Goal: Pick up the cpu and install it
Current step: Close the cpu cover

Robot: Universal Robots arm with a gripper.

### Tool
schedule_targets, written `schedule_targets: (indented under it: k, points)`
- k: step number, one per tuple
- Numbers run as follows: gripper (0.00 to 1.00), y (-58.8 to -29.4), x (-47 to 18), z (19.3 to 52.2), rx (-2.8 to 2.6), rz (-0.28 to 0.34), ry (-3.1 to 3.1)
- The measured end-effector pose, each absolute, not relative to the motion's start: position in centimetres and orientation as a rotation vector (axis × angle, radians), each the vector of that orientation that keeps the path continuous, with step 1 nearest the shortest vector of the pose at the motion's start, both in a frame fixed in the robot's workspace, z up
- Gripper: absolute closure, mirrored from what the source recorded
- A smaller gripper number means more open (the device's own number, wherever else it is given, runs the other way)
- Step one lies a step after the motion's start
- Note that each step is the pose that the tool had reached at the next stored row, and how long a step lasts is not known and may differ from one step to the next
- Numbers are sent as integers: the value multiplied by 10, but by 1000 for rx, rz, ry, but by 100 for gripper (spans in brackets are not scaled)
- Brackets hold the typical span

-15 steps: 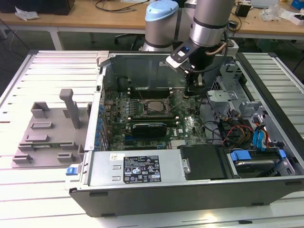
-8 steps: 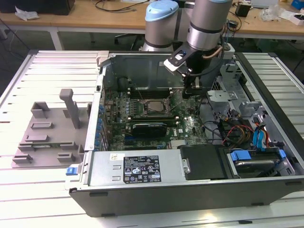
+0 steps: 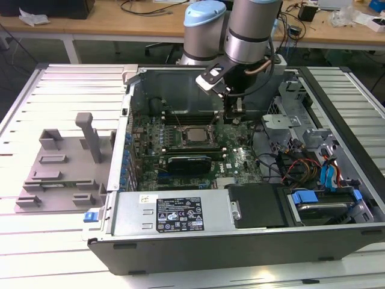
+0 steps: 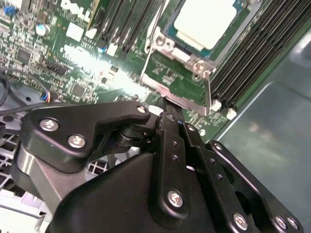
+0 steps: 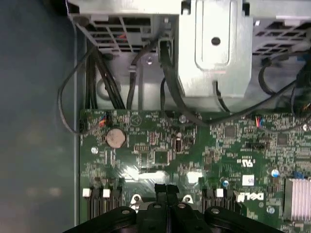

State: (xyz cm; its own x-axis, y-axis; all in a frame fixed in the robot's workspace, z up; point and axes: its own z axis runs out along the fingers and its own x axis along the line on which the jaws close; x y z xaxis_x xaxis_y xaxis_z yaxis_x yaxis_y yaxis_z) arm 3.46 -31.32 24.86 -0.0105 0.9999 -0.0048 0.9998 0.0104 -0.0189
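Over motherboard (image 3: 240,161) | pincer (image 4: 170,103) closed, holding nothing, just beside socket (image 4: 164,44) | cpu (image 4: 206,22) in socket

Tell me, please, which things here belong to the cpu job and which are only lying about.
Job:
cpu, lying in its socket frame
claw

Lying about:
grey tray
coin battery
black card
cables

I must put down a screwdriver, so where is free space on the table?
Free: the white slatted metal table on the exterior view's left, all around the grey plastic holder tray. Crowded: the open black computer case, with the arm's tool over the green motherboard.
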Motion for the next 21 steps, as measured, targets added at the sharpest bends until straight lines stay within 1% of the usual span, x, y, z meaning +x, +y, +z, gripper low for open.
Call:
schedule_targets:
  k: [12,21]
  points:
    - [89,-313,11,245,-2203,25,-2226]
    - [89,-313,-20,224,-2202,25,-2226]
